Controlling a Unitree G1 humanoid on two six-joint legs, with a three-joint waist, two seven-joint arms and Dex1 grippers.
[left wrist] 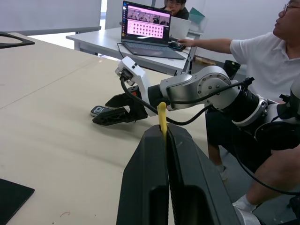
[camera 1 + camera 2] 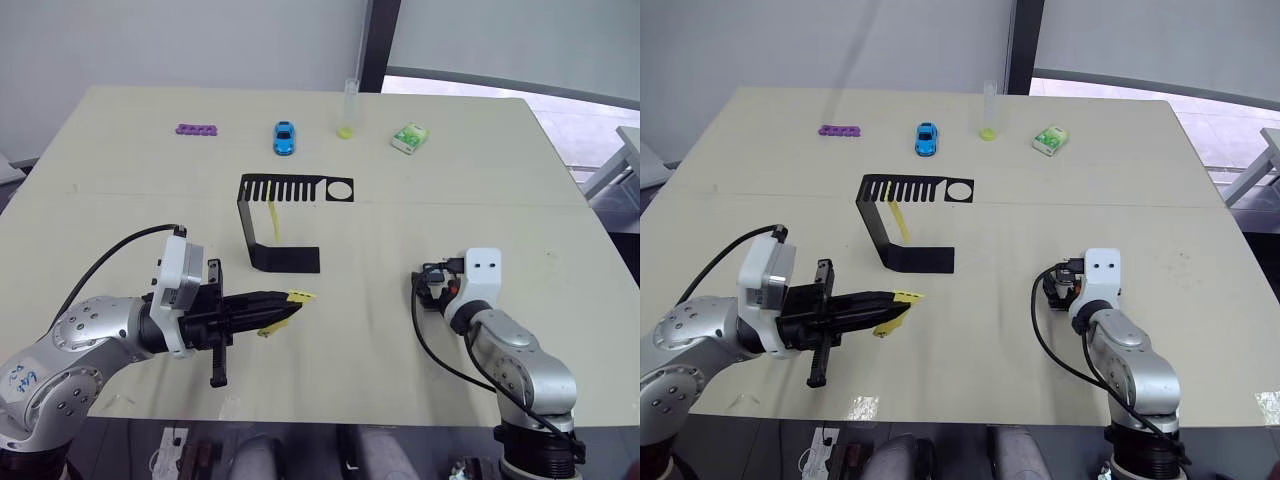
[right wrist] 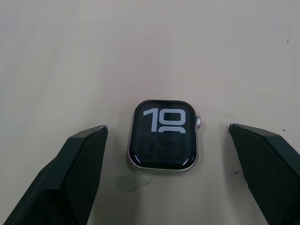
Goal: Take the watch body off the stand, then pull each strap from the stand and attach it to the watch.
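My left gripper [image 2: 293, 306] hovers well above the table in front of the stand, shut on one yellow strap [image 1: 161, 117] that pokes out past its fingertips. The black stand [image 2: 285, 225] sits mid-table, and a second yellow strap [image 2: 275, 220] hangs from its slotted top plate. The watch body [image 3: 163, 140] lies flat on the table, screen up, showing white digits. My right gripper [image 2: 432, 292] is open, with one finger [image 3: 79, 164] on each side of the watch body and neither touching it.
Along the far edge stand a purple part [image 2: 197, 130], a blue toy car [image 2: 285, 137], a clear tube [image 2: 350, 110] and a green packet [image 2: 410, 137]. Off the table's right side, a seated person [image 1: 262, 51] and a laptop [image 1: 145, 23] are visible.
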